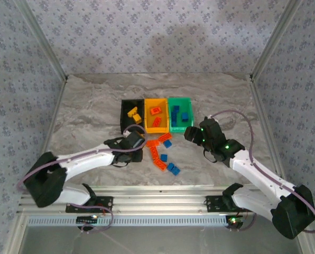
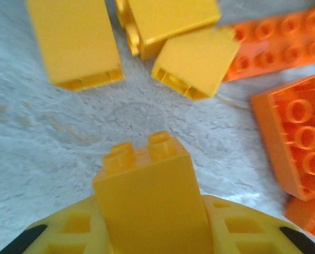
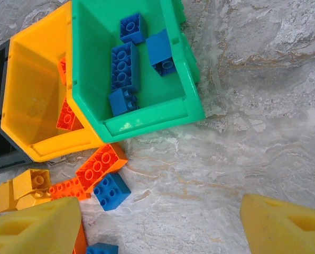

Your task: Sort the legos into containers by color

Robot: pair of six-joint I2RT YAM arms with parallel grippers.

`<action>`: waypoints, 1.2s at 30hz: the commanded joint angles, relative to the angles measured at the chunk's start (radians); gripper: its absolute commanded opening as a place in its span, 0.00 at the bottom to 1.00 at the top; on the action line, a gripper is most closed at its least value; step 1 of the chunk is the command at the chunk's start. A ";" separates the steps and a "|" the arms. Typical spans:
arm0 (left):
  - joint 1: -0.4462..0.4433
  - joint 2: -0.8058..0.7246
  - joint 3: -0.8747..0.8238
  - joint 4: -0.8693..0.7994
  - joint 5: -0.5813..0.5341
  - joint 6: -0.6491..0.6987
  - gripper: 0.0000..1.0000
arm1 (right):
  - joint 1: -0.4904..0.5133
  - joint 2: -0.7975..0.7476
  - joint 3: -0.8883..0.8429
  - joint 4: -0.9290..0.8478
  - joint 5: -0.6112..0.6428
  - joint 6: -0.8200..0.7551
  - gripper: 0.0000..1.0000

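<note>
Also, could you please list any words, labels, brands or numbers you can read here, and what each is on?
None can be read.
Studs on the orange bricks are too blurred to show any embossing.
A small pale mark on the rim of the green bin is too small to make out.

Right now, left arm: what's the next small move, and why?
Probably lift the left gripper and carry its yellow brick forward over the black bin, then release. The brick looks clamped between the fingers, and that bin holds the sorted yellow bricks.

Green bin (image 3: 147, 119), blue legos (image 3: 124, 63); grey marbled table (image 3: 263, 106)
</note>
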 commanded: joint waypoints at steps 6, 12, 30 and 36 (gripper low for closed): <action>0.125 -0.036 0.226 -0.080 -0.064 0.062 0.28 | -0.007 -0.012 0.005 -0.004 -0.001 0.015 0.81; 0.270 0.240 0.459 0.002 -0.058 0.117 0.28 | -0.010 -0.013 0.008 -0.042 0.004 0.013 0.81; 0.294 0.366 0.738 -0.046 0.012 0.128 0.91 | 0.007 -0.037 -0.027 -0.056 -0.093 0.009 0.83; 0.176 0.140 0.545 0.008 0.058 0.102 1.00 | 0.131 0.067 -0.024 -0.037 -0.127 -0.027 0.84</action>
